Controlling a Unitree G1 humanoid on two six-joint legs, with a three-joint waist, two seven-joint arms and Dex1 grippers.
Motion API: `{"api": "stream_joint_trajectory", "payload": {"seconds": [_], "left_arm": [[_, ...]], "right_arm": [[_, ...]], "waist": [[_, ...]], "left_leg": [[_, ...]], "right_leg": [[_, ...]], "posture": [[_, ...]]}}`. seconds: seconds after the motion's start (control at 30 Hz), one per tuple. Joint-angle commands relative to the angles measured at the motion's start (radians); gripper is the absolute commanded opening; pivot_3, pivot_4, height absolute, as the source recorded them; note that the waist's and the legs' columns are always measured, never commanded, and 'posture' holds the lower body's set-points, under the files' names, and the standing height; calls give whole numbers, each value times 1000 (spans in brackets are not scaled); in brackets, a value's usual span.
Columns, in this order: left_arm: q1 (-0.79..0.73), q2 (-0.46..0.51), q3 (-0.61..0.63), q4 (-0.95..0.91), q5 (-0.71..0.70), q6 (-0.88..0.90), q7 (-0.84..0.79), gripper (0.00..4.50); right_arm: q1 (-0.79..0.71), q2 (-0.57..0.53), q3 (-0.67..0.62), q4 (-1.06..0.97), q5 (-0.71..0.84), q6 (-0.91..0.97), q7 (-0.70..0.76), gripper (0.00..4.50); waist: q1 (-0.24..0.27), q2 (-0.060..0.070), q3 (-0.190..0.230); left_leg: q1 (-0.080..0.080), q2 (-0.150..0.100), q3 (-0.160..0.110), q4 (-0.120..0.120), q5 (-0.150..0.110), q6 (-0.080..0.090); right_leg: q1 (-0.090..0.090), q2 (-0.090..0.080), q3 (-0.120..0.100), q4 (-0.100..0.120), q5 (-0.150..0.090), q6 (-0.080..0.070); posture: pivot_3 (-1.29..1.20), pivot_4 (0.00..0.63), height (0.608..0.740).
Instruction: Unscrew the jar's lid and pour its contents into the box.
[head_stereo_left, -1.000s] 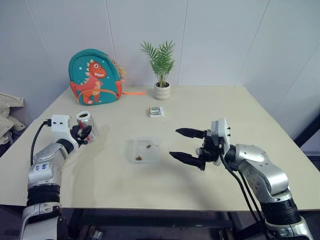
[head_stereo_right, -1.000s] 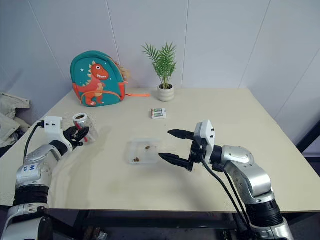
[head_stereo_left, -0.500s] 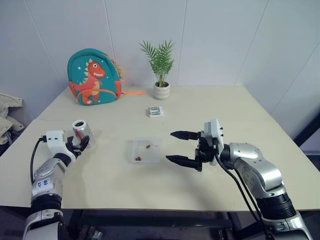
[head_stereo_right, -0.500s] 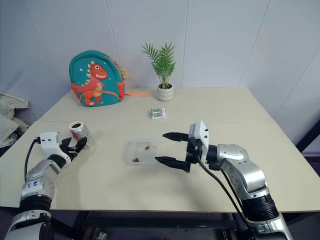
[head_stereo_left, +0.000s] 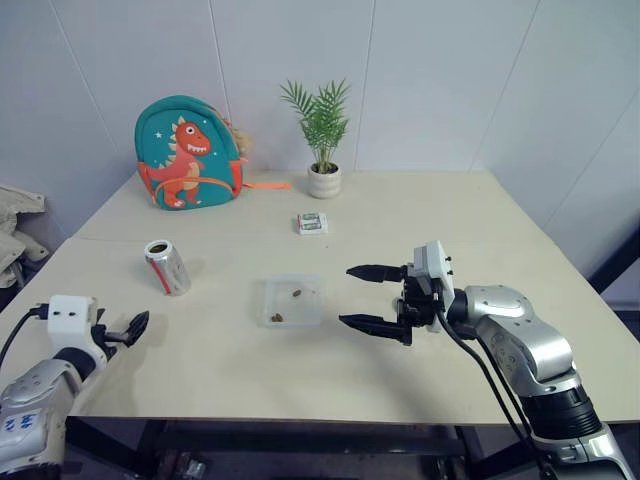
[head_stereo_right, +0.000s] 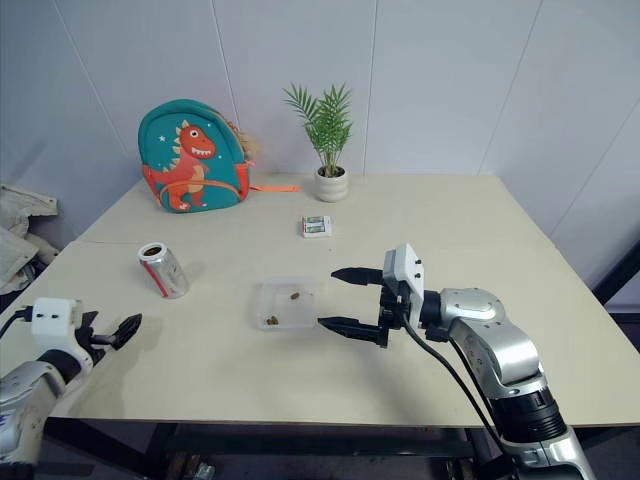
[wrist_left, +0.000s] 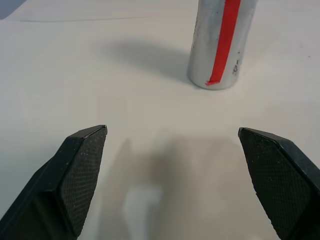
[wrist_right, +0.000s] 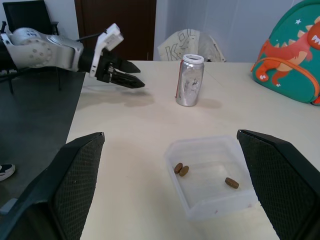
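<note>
ahead of the left gripper's (wrist_left: 170, 185) black, fine-textured fingers stands the jar (wrist_left: 222, 42) — silvery-grey with a red stripe edged in white. between the right gripper's (head_stereo_right: 334, 298) black jaws lies the box (wrist_right: 212, 175), clear and colourless, holding dark brown contents (wrist_right: 181, 169). farther off — a teal backpack (head_stereo_left: 188, 152) with an orange dinosaur, a green plant (head_stereo_left: 321, 118) in a white pot.

The left arm, silver-grey with a white block at the wrist, reaches in low from the near left edge of the tabletop (head_stereo_left: 220, 360). Its left hand (head_stereo_left: 133, 327) of two black fingers points forward, fingers spread wide and empty. The right arm, silver with black cabling, bends inward from the right; its right hand (head_stereo_left: 367, 297) points toward the robot's left, its two black fingers parted wide, one above the other, holding nothing.
</note>
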Motion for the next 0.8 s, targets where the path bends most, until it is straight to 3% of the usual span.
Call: {"api": "stream_joint_trajectory", "payload": {"seconds": [0.03,0.07,0.13,0.27,0.8], "left_arm": [[60,85,30,-153,-35,-142,-203,4484],[66,90,32,-197,-71,-184,-273,4484],[85,109,22,-282,-164,-158,-383,4484],[131,170,-67,-334,-112,-221,-519,4484],[-105,147,-258,-162,-46,-298,-560,4484]], "right_arm": [[3,-46,-40,10,-15,-37,22,4500],[10,-66,-45,18,-19,-44,37,4500],[24,-99,-62,37,-25,-58,57,4500],[75,-155,-84,19,-23,-79,100,4500],[155,-236,-181,-63,-3,-57,66,4500]], "waist": [[2,0,0],[5,0,0],[14,0,0],[18,2,-1],[1,2,0]], "left_leg": [[0,0,0,-1,0,0],[-1,0,0,-2,0,0],[-1,0,0,-3,0,1],[-1,0,5,-8,-1,3],[0,1,11,-5,-2,4]], "right_leg": [[0,0,0,-1,-2,-4],[0,-1,0,-3,-8,-15],[0,-1,0,-7,-7,-15],[1,-2,2,-13,-7,-16],[-1,2,9,-11,-4,-9]], "posture": [[0,150,740],[0,150,740],[0,150,740],[0,150,740],[0,150,740]]}}
